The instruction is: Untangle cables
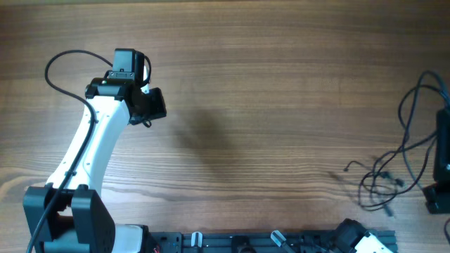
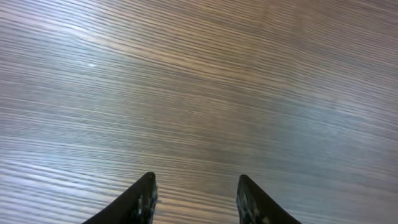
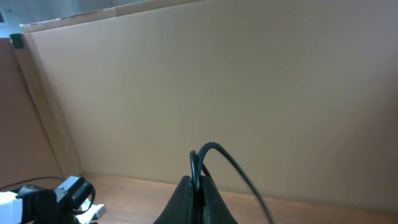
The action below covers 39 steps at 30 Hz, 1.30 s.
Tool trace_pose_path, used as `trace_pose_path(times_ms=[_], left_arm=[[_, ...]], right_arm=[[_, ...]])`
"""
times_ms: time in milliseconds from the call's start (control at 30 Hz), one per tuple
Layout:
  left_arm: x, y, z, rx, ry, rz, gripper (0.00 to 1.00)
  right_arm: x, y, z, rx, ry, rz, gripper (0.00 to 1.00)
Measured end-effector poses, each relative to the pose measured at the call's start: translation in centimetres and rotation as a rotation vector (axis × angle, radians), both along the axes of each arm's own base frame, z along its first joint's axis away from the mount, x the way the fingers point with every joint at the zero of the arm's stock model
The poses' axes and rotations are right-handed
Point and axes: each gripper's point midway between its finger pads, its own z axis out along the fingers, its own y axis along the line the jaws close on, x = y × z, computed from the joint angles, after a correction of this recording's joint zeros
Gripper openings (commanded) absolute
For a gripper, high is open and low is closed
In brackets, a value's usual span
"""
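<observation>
Thin black cables [image 1: 394,176] hang and spread in loose loops at the table's right edge, with small plug ends near the front right. My right gripper [image 3: 197,180] is shut on a loop of cable [image 3: 214,152] and holds it raised; in the overhead view this arm [image 1: 441,165] is at the far right edge. My left gripper [image 2: 194,186] is open and empty over bare wood at the left of the table; its arm shows in the overhead view [image 1: 133,91].
A cardboard wall [image 3: 217,81] stands behind the table in the right wrist view. The left arm's own thicker black wire [image 1: 60,67] loops at the far left. A black rail [image 1: 281,242] runs along the front edge.
</observation>
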Motion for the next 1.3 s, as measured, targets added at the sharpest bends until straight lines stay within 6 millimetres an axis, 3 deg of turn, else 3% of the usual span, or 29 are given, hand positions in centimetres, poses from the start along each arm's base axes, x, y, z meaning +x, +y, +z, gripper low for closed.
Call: trace_pose_path(times_ms=[133,233,367,400,467,500,533,567,600,633,733,900,1033,1167,1267,1300], left_arm=[[-0.4,-2.6,0.2,-0.125,0.013,-0.048,0.40],[-1.0,-4.7,0.3,-0.172,0.030,-0.099,0.40],[-1.7,-7.0,0.4,-0.195,0.042,-0.164,0.42],[-2.0,-7.6,0.4,-0.199,0.046,-0.181,0.42],[-2.5,-8.2,0.3,-0.198,0.060,-0.201,0.42],[-2.6,-8.3,0.2,-0.197,0.064,-0.205,0.42],[-2.7,-8.4,0.2,-0.197,0.066,-0.207,0.42],[-2.7,-8.4,0.2,-0.197,0.067,-0.207,0.42],[-2.8,-8.4,0.2,-0.196,0.069,-0.207,0.42],[-2.8,-8.4,0.2,-0.196,0.069,-0.207,0.42],[-2.8,-8.4,0.2,-0.196,0.069,-0.207,0.42],[-2.8,-8.4,0.1,-0.196,0.070,-0.207,0.43],[-2.8,-8.1,0.1,-0.183,0.069,-0.203,0.45],[-2.6,-5.8,-0.4,-0.069,0.079,-0.109,0.47],[-5.5,-2.4,-1.1,0.058,0.205,0.061,0.53],[-8.5,-1.0,-1.2,0.117,0.325,0.132,0.58]], right_arm=[[2.7,3.0,-2.2,-0.046,0.082,0.018,0.04],[6.1,7.9,-4.1,-0.114,0.157,0.085,0.04],[10.9,18.3,-6.3,-0.178,0.183,0.330,0.04],[11.9,22.0,-6.5,-0.170,0.162,0.442,0.04],[12.2,27.0,-7.0,-0.158,0.124,0.641,0.04],[12.0,28.4,-7.1,-0.153,0.113,0.706,0.09],[11.8,29.1,-7.4,-0.152,0.112,0.747,0.36],[11.4,29.6,-7.8,-0.159,0.124,0.785,0.73],[11.2,29.6,-8.7,-0.173,0.159,0.798,0.91],[11.0,29.4,-9.7,-0.192,0.203,0.797,1.00],[11.2,27.5,-14.1,-0.285,0.389,0.729,1.00],[10.6,21.1,-22.4,-0.508,0.737,0.505,1.00],[9.7,19.1,-24.3,-0.578,0.829,0.453,0.99],[9.4,18.4,-24.8,-0.600,0.858,0.429,0.99],[10.0,18.8,-24.6,-0.590,0.835,0.425,1.00],[10.4,19.2,-24.9,-0.589,0.836,0.427,1.00]])
